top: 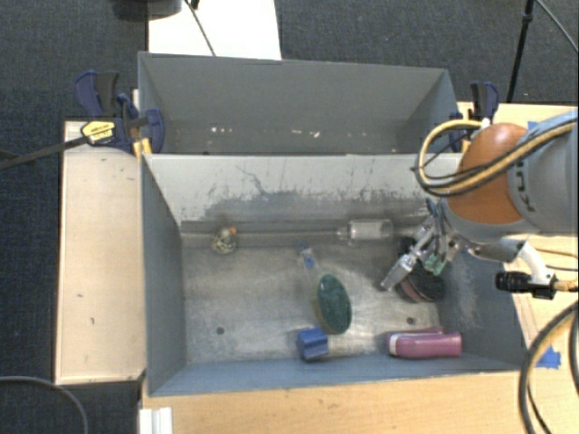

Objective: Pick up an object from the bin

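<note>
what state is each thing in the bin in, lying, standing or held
gripper: low at the right side, over the dark round thing
dark round thing: on the floor, partly covered by the gripper
pink tube: lying flat by the near wall, untouched
green oval thing: lying flat mid-floor
blue cap: on the floor beside the green oval's near end
clear tube: lying along the far wall

Grey arm [545, 172], orange cover [488, 186], yellow cables [438, 155]

The gripper [410, 270] hangs over a dark disc [426, 288] in the bin [271, 107].
</note>
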`<state>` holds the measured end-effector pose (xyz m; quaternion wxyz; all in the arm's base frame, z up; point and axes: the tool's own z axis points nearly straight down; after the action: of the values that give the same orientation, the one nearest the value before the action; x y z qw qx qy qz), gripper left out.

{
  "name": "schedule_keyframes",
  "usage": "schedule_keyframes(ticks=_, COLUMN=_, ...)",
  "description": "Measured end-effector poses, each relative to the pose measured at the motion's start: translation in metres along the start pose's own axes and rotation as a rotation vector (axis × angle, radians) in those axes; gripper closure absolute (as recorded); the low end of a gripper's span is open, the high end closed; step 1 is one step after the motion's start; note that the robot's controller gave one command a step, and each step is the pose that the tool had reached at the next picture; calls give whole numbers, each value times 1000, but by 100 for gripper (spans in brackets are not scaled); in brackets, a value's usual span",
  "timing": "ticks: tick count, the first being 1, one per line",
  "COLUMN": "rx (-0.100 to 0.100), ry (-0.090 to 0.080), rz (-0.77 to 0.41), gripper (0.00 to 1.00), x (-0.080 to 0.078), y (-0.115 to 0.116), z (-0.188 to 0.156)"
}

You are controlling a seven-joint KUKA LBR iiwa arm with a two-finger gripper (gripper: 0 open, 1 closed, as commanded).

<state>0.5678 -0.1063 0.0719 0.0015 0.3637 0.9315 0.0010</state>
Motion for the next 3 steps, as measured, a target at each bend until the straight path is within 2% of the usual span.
schedule_keyframes(ticks=1, rx=-1, ry=-2, rz=-5, gripper=100, x=0, y=1, z=-1)
schedule_keyframes(ticks=2, rx=1, ry=-2, rz=-6, gripper=0, x=-1, y=0, z=0)
schedule_keyframes(ticks=3, rx=-1, ry=-2, rz=-9, gripper=100, x=0, y=1, z=-1)
